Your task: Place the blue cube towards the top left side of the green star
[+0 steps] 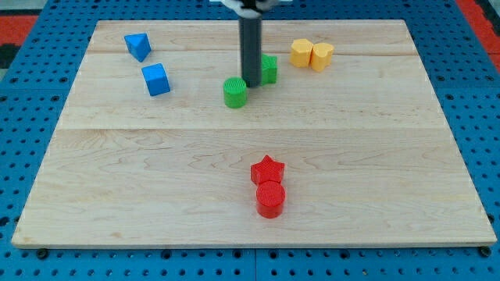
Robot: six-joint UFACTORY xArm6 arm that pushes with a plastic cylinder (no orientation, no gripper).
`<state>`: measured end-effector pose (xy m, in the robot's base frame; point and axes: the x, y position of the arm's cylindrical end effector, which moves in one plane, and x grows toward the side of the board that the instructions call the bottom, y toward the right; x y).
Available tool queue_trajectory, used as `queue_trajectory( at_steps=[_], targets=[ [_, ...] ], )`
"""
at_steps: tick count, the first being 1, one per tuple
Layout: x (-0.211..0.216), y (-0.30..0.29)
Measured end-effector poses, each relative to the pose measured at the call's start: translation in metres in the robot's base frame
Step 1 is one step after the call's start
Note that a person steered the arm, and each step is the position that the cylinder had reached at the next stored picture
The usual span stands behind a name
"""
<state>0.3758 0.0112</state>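
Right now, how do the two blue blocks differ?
The blue cube shows square faces; the blue triangular block tapers to a point at the bottom. The cube sits lower and closer to my tip; the triangular block is nearer the board's top left corner. Both are blue and similar in size.

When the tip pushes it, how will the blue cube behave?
The blue cube probably slides rather than rolls, since it rests on a flat face. An off-centre push may turn it. My tip is to its right, apart, between green blocks.

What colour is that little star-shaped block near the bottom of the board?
Red. The star shows plainly in the camera view, touching a red cylinder below it.
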Motion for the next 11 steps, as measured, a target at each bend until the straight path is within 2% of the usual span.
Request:
queue_trajectory(
  at_steps=[1, 3, 5, 6, 7, 9, 11],
  targets=[
    [0.036, -0.002],
    [0.053, -0.174],
    [-0.030, -0.177],
    [-0.043, -0.153],
    [-0.049, -0.200],
    [-0.080, -0.170],
    [-0.083, -0.069]
  ],
)
